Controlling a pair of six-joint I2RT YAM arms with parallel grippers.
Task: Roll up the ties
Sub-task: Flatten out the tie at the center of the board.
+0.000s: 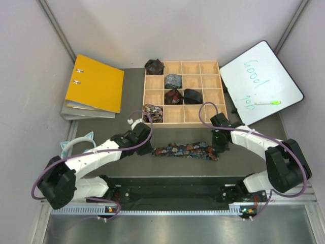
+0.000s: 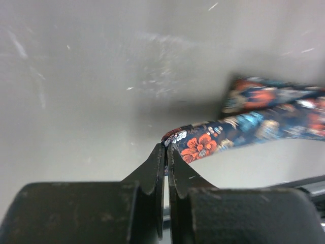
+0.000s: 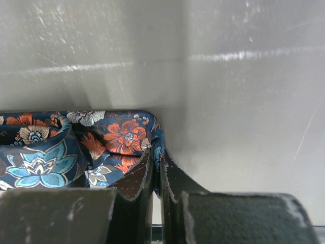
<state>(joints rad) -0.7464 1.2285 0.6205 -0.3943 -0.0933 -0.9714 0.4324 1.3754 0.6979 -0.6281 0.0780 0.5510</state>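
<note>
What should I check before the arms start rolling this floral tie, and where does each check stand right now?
1. Left gripper shut on one end of the floral tie: ok.
2. Right gripper shut on the opposite end: ok.
3. Tie lying straight on the mat between them: not yet, it is doubled over askew.
4. Left grip deep enough to hold: cannot tell, only the very edge is pinched.
5. Free compartment in the wooden tray: ok.

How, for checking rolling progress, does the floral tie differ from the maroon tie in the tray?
The floral tie lies doubled over but long on the table; the maroon tie is a compact bundle. The floral tie is pinched at both ends by the left gripper and right gripper; the maroon tie sits untouched in a tray compartment. Both are fabric ties.
</note>
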